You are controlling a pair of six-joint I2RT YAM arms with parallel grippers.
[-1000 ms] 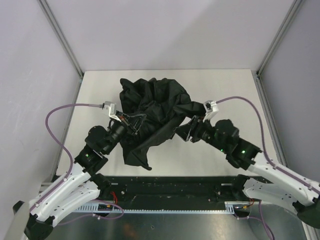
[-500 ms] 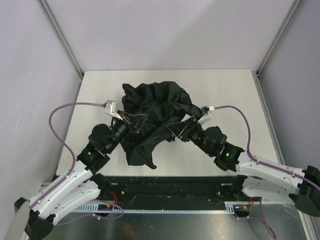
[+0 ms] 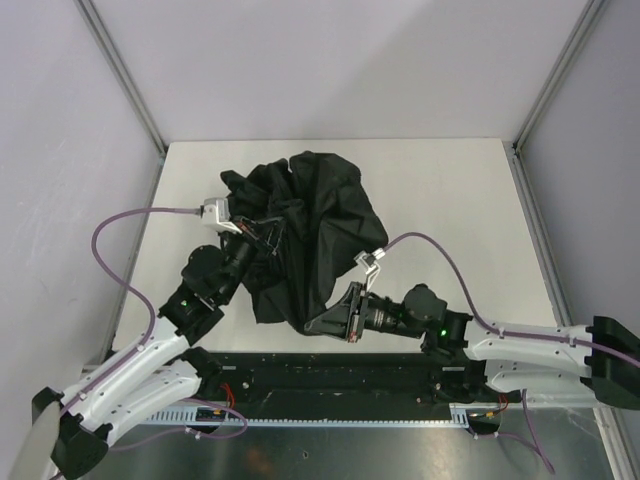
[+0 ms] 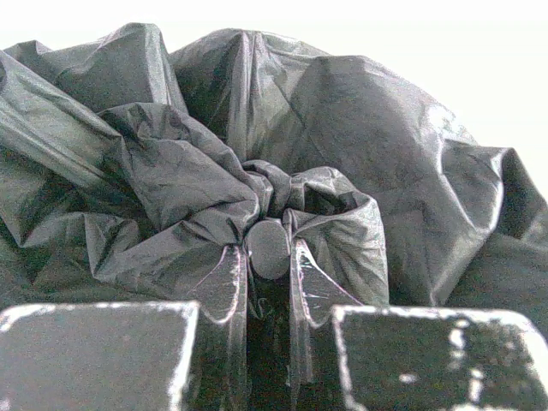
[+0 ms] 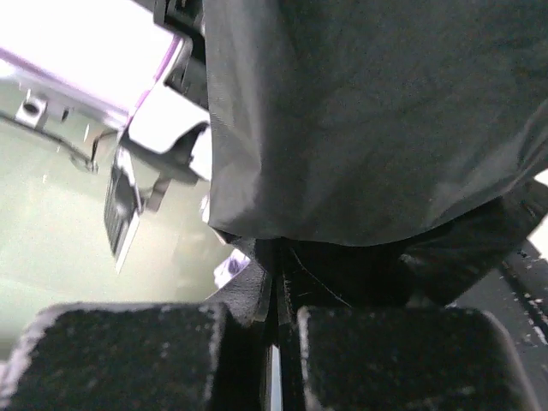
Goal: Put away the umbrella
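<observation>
Looks like we're mid-way through the gather-it-up step: the umbrella (image 3: 315, 215) is held up in the air over the bench (image 3: 440, 190) as one big crumpled black heap, canopy loose and nowhere near rolled. The left tool (image 3: 262, 237) is at the heap's left side, and its wrist view shows the fingers closed in on a round black knob (image 4: 268, 247) with fabric bunched around it, so that's the anchor. The right tool (image 3: 322, 323) is down at the near edge of the canopy, jaws pinched nearly together on a thin fold of fabric. I can't spot the closure strap or handle anywhere. My guess for the next move: hold the left grip firm and draw that loose fold in toward the middle — gently, since the thin ribs hidden under there could snag or bend.
</observation>
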